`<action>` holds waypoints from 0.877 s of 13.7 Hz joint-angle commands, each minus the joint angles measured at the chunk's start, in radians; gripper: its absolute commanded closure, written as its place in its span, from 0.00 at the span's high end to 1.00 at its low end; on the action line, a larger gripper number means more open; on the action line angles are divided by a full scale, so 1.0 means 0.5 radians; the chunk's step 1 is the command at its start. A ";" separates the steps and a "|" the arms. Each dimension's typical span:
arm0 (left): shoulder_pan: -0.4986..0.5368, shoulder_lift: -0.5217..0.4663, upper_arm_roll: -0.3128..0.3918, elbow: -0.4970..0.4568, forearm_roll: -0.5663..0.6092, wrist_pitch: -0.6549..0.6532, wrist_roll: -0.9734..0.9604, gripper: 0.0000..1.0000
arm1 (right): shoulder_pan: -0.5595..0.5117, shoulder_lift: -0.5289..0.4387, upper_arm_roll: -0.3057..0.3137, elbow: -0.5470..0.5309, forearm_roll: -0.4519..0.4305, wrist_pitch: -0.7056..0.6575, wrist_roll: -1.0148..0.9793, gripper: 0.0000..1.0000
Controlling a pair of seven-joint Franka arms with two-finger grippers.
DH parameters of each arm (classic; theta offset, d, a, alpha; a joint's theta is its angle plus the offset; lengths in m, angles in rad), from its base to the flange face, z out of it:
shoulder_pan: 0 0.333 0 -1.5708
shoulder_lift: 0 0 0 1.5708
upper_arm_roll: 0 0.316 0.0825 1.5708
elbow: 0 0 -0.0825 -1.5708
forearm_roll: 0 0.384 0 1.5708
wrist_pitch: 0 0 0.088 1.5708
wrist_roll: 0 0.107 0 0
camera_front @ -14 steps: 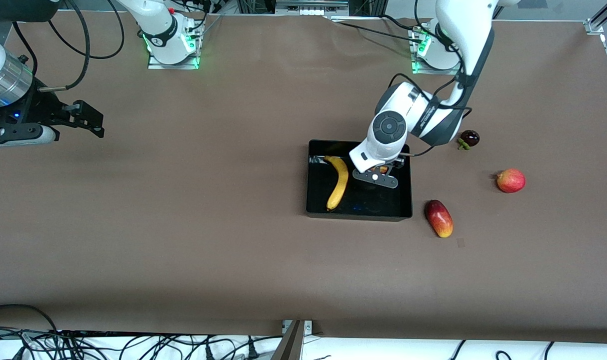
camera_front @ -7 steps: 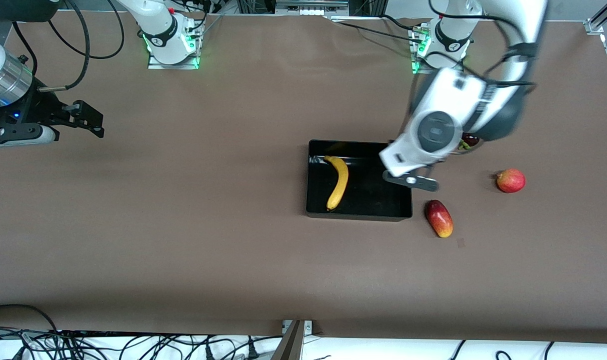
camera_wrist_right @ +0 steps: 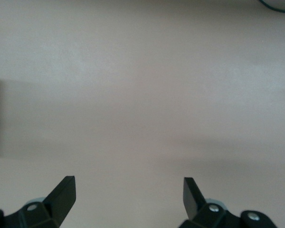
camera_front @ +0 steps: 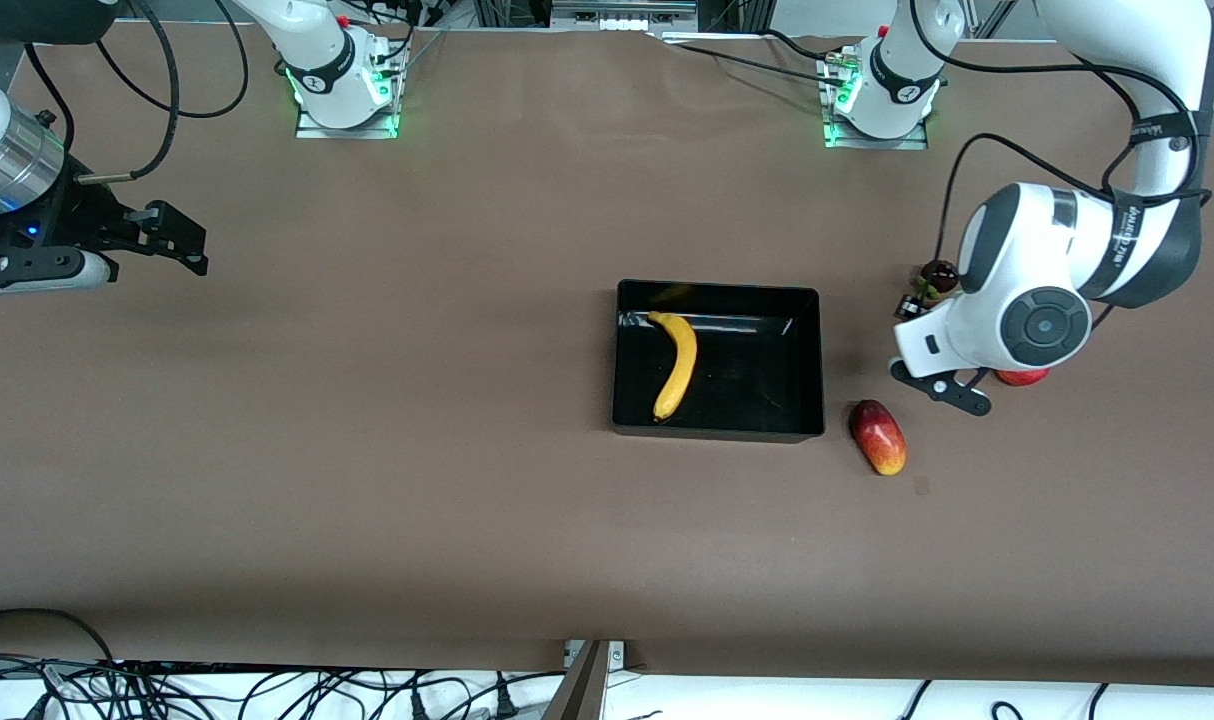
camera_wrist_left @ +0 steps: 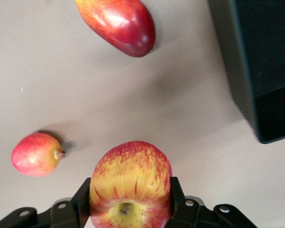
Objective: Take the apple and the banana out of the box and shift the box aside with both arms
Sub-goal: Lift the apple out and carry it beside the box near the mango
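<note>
Left gripper (camera_wrist_left: 129, 209) pinching apple (camera_wrist_left: 130, 185) above table, pink-red fruit (camera_wrist_left: 36, 154) beside, box (camera_front: 717, 362) with banana (camera_front: 675, 364) nearby, right gripper (camera_wrist_right: 129, 194) spread, waiting.

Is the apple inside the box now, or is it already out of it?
Out. The left gripper holds the apple above bare table beside the box, which contains only the banana.

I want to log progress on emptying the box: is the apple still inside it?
No: the left wrist view shows the apple clamped between the left gripper's fingers over bare table, outside the box.
</note>
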 commanded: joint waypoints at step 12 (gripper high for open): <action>0.138 -0.121 -0.083 -0.946 0.165 1.174 0.062 0.13 | -0.028 0.008 0.027 0.032 0.000 -0.008 0.011 1.00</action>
